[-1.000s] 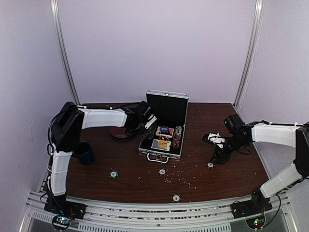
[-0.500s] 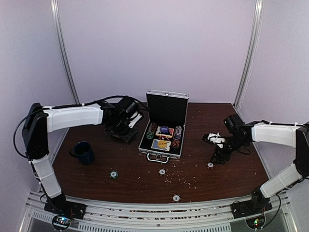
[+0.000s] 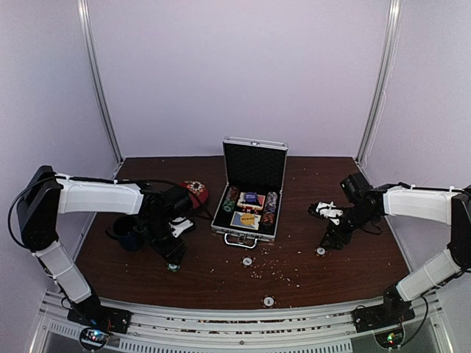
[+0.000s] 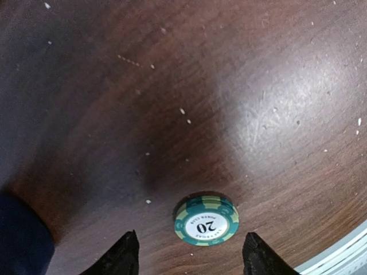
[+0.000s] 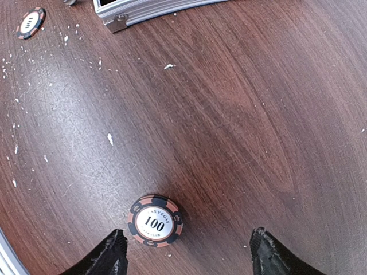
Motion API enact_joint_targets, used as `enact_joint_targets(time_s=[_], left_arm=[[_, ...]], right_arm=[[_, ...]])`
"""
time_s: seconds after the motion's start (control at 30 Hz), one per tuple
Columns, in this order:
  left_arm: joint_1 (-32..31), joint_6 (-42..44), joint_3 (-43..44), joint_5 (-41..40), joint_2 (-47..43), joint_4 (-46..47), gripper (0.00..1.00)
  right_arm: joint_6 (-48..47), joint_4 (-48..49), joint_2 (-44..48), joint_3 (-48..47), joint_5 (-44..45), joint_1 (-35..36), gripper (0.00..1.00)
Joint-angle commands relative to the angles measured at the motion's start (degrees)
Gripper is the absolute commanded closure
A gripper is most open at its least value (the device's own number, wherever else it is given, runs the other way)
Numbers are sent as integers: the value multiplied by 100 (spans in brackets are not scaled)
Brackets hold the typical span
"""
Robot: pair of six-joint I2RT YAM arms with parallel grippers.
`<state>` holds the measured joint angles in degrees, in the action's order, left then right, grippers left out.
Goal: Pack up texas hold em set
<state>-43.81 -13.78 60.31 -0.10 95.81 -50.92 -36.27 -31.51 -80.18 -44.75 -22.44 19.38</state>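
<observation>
The silver case (image 3: pixel 245 227) stands open mid-table, lid up, with chips and card boxes in its black lining. A green "20" chip (image 4: pixel 206 220) lies on the table, also in the top view (image 3: pixel 173 265). My left gripper (image 4: pixel 189 255) is open and empty, just above that chip, which lies between the fingertips. A red-black "100" chip (image 5: pixel 155 220) lies on the right (image 3: pixel 320 251). My right gripper (image 5: pixel 189 252) is open and empty above it, with the chip near the left fingertip. Two more chips (image 3: pixel 247 261) (image 3: pixel 269 301) lie in front of the case.
A dark blue mug (image 3: pixel 131 232) stands just left of my left gripper. A red patterned plate (image 3: pixel 195 193) lies left of the case. White crumbs (image 3: pixel 276 266) are scattered in front of the case. The table's front edge (image 3: pixel 243 305) is near.
My left arm has swung from the back by the plate to the front left, and now hovers over the green chip. The right arm has not moved.
</observation>
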Motion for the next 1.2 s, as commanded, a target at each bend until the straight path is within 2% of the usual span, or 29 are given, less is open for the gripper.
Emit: enact_joint_targets(time_s=[0.0, 0.37, 0.93, 1.03, 1.17], left_arm=[[13, -82, -125, 331, 42, 60, 36], [-28, -44, -213, 369, 288, 291, 38], [-231, -151, -250, 162, 528, 214, 58], [-283, -135, -40, 143, 538, 53, 63], [-321, -138, 721, 9, 329, -150, 65]], right_arm=[[-54, -26, 38, -103, 79, 40, 26], [-67, -33, 3, -100, 98, 49, 26], [-60, -31, -23, -103, 126, 53, 26], [-64, -33, -30, -99, 121, 57, 26], [-64, -34, -55, -107, 108, 60, 26]])
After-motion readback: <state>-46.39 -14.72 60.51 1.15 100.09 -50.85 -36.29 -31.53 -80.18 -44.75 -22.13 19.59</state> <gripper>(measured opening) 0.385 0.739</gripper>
